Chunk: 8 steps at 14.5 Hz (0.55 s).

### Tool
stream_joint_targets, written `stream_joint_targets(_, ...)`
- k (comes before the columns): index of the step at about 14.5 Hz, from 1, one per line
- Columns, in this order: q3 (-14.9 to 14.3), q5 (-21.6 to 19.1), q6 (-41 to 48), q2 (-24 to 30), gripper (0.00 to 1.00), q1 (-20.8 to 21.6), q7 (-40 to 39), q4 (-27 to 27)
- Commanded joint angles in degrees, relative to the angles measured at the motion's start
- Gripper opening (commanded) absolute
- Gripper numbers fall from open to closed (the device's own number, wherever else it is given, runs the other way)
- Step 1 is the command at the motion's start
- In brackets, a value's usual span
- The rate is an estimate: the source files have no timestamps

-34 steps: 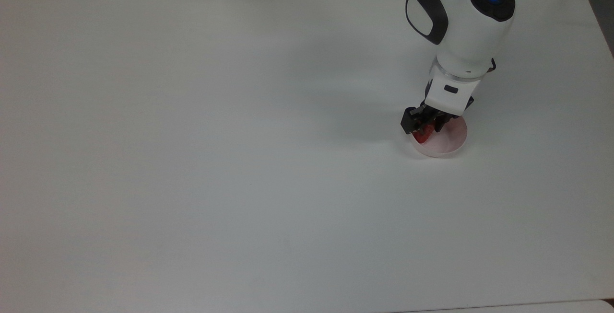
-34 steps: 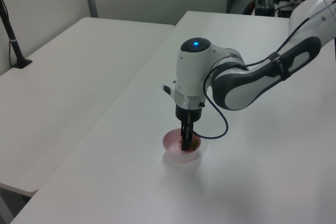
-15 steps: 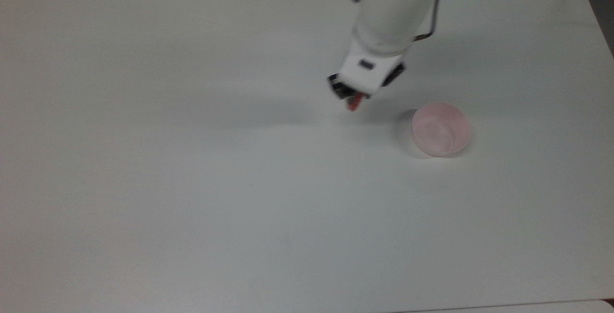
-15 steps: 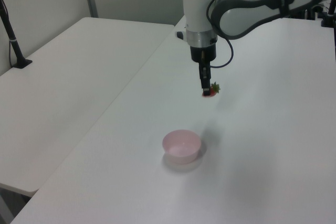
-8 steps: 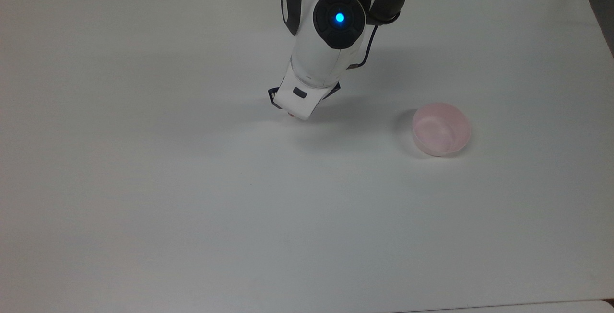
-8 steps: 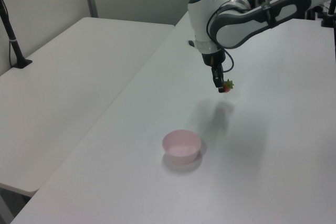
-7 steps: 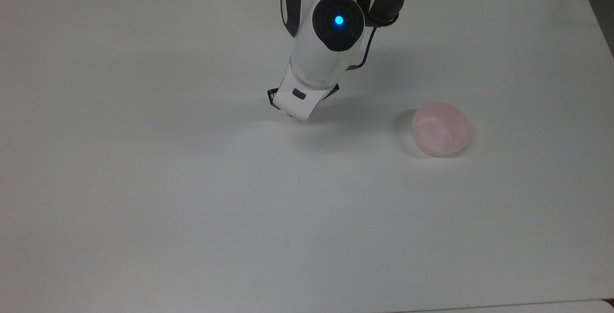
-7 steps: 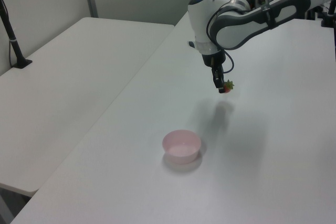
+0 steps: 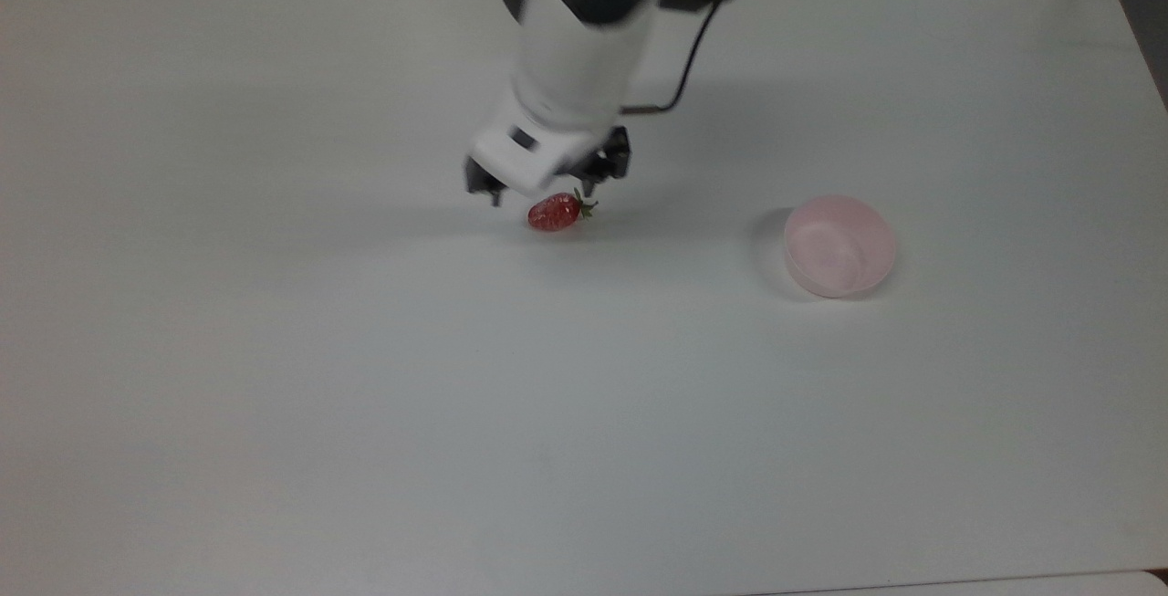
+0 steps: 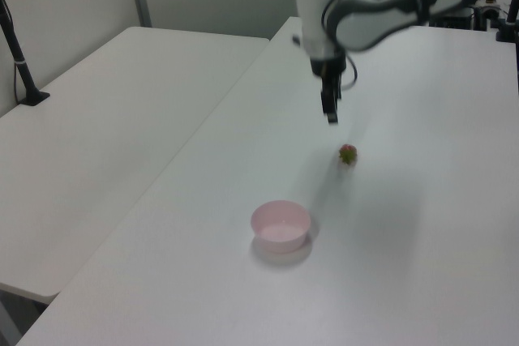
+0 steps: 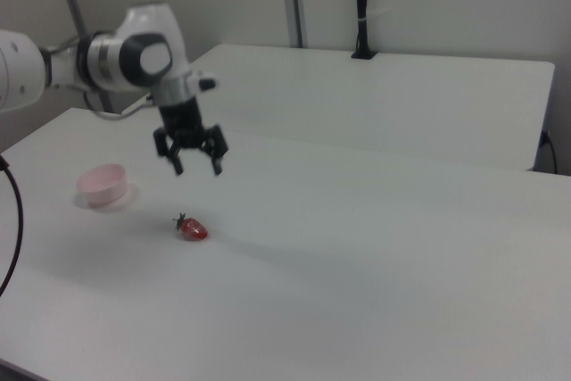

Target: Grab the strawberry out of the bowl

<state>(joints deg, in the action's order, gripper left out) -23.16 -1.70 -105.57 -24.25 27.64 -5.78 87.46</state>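
Strawberry (image 9: 554,212) released since half a second ago; it lies on the table (image 9: 274,350), gripper (image 9: 546,183) raised above it, fingers spread, holding nothing.
Top view: I count one strawberry, one bowl (image 9: 839,245), well apart. Left view: bowl (image 10: 280,225) empty, strawberry (image 10: 348,154) beyond. Right view: gripper (image 11: 192,156) splayed above strawberry (image 11: 191,228). No legible writing.

Even, diffuse overhead light falls on the white worktop (image 9: 274,395), leaving it bright but without hard glare. Shadows are soft: a faint grey smear stretches from the strawberry (image 9: 554,211) toward the top view's left, and a pale crescent hugs the bowl (image 9: 839,245) on the side facing the strawberry. The arm (image 9: 584,21) above the strawberry is motion-blurred in the top view, and its blue light is smeared. In the left view the end effector (image 10: 331,111) is also blurred.
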Motion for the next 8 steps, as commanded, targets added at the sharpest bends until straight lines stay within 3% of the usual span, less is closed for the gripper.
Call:
stream_joint_targets(1, 1.71, 0.12, 0.53, 11.66, 1.0, -7.06, 1.82, 2.45)
stream_joint_targets(5, 11.54, 3.89, 6.08, 18.18, 1.0, -17.78, 5.86, 4.28)
stream_joint_targets(8, 12.71, 5.04, 5.72, 19.15, 1.0, -19.29, 5.6, 5.0)
